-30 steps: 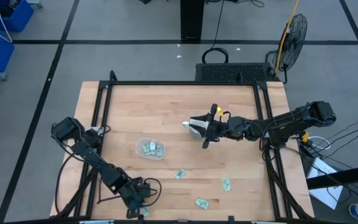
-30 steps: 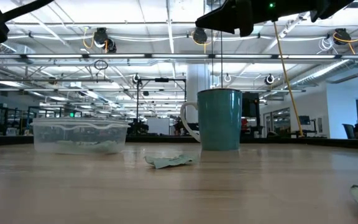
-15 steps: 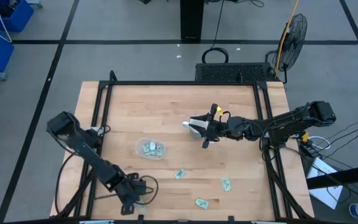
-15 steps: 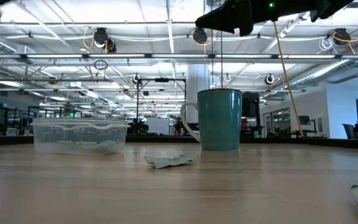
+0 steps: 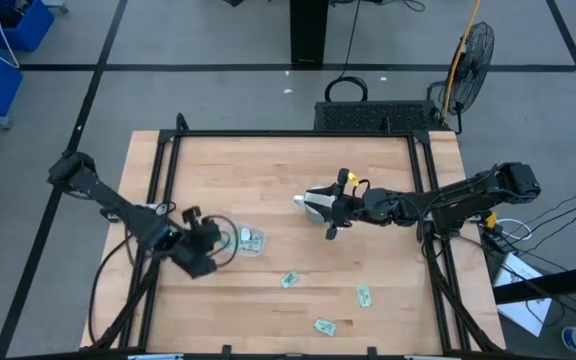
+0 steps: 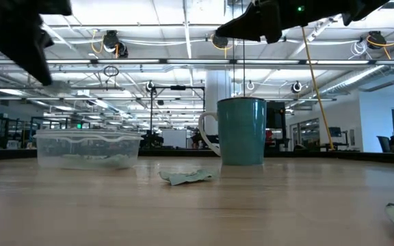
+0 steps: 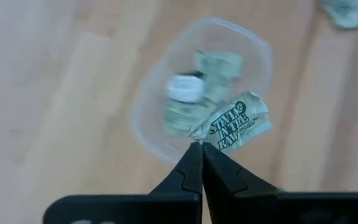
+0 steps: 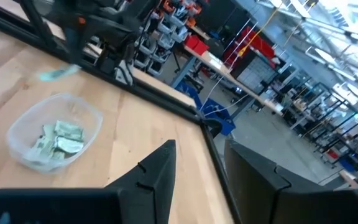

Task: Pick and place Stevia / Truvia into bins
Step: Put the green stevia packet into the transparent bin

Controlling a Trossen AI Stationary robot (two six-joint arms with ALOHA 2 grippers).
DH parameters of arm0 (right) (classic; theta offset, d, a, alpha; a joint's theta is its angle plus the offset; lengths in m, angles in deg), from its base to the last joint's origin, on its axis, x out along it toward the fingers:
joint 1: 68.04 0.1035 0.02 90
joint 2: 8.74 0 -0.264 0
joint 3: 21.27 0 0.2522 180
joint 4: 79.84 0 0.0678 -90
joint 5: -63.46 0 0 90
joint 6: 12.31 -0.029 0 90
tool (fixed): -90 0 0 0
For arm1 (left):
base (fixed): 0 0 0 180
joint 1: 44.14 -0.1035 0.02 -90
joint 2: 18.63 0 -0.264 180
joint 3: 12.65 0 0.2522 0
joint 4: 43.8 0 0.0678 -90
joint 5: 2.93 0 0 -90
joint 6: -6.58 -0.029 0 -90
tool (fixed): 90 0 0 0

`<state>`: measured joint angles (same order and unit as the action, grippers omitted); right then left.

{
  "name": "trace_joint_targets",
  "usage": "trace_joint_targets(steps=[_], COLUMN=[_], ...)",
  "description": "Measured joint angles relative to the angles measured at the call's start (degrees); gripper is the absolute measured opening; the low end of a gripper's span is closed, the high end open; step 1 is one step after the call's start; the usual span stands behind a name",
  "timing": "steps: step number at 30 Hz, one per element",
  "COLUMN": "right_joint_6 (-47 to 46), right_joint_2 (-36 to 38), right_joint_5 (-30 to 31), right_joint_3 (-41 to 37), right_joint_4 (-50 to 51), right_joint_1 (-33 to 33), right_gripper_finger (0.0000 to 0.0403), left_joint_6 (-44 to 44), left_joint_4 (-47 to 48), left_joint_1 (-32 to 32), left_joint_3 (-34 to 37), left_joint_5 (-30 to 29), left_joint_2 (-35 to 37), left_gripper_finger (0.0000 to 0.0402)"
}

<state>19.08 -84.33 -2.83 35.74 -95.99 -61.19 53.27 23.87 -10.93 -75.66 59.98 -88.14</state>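
The left gripper (image 7: 199,149) was closed on one corner of a Stevia packet (image 7: 236,121), which stuck out just beyond the pinched fingertips (image 7: 191,163) and hung above the near rim of the clear bin (image 7: 143,121). Several more packets (image 7: 194,93) lay heaped inside that bin, directly past the jaws. Farther out on the table (image 5: 268,170), three loose packets (image 5: 289,280) lay well apart from the bin. The right gripper (image 8: 199,163) was held with its jaws apart and nothing between them, hovering above the mug (image 5: 313,203), with the bin well ahead of it.
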Motion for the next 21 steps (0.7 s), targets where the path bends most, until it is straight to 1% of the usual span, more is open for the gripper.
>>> trace_joint_targets(steps=[3,8,12,15,21], right_joint_6=[-1.12,-0.9,-0.77,-0.75,-0.74], right_joint_2=[0.0,-0.02,-0.02,-0.02,-0.02], right_joint_5=[0.0,0.07,0.04,0.09,0.09], right_joint_3=[0.0,0.0,0.0,0.0,0.0], right_joint_4=[1.16,2.4,3.85,5.47,7.0], right_joint_1=[0.0,0.55,1.71,2.3,3.07], right_gripper_finger=[0.0132,0.0132,0.0132,0.0132,0.0132], left_joint_6=[-6.77,-13.36,-19.92,-22.6,-25.23], left_joint_4=[-0.53,-3.01,-7.74,-10.59,-10.97], left_joint_1=[-3.91,-9.9,-13.55,-15.82,-19.0], left_joint_3=[0.0,0.0,0.0,0.0,-0.02], left_joint_5=[0.04,2.2,7.72,11.07,12.6], left_joint_2=[0.26,-4.45,-8.4,-11.26,-14.42], left_gripper_finger=[0.0003,0.0005,0.0003,0.001,0.001])
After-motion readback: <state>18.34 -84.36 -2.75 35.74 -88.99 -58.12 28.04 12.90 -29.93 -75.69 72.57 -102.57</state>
